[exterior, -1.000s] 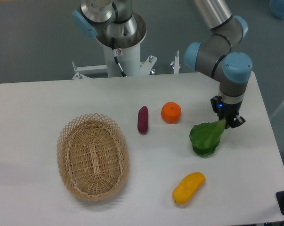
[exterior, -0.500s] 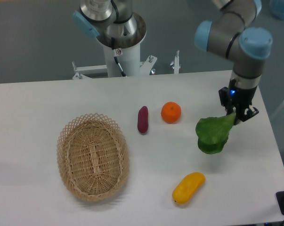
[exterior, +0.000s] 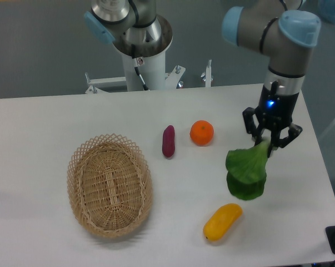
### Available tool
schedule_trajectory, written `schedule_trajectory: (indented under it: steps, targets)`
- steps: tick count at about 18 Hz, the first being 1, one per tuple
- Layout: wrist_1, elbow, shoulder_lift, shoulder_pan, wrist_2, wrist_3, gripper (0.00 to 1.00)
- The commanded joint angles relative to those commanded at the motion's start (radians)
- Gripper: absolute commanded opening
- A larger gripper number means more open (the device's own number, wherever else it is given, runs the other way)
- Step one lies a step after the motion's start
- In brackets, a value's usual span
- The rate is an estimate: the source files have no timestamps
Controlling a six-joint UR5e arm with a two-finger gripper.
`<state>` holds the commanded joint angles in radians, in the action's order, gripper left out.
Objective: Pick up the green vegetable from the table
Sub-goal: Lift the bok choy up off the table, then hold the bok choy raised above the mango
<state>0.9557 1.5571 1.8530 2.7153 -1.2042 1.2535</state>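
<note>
The green vegetable (exterior: 246, 171) hangs leaves-down at the right side of the white table (exterior: 39, 122), its pale stalk end pinched from above. My gripper (exterior: 269, 143) is shut on that stalk. The dark green leaves droop below and left of the fingers; whether the lowest leaf still touches the tabletop I cannot tell.
An orange (exterior: 201, 133) and a small purple vegetable (exterior: 168, 141) lie left of the gripper. A yellow oblong vegetable (exterior: 223, 221) lies just below the hanging leaves. A wicker basket (exterior: 109, 185) stands at the left. The table's right edge is close to the arm.
The gripper has turned and moved up with the green vegetable in it. One second ago the vegetable sat lower, by the table surface.
</note>
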Motion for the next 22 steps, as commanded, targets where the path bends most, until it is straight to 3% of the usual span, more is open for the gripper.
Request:
schedule_trajectory:
  steps: [11,17,22]
  targets:
    - [-0.003,-0.028,0.015,-0.123,-0.015,-0.138,0.22]
    - [-0.005,-0.028,0.017,-0.129,-0.015,-0.160,0.22]
    - [-0.043,-0.020,0.012,-0.131,-0.014,-0.164,0.22]
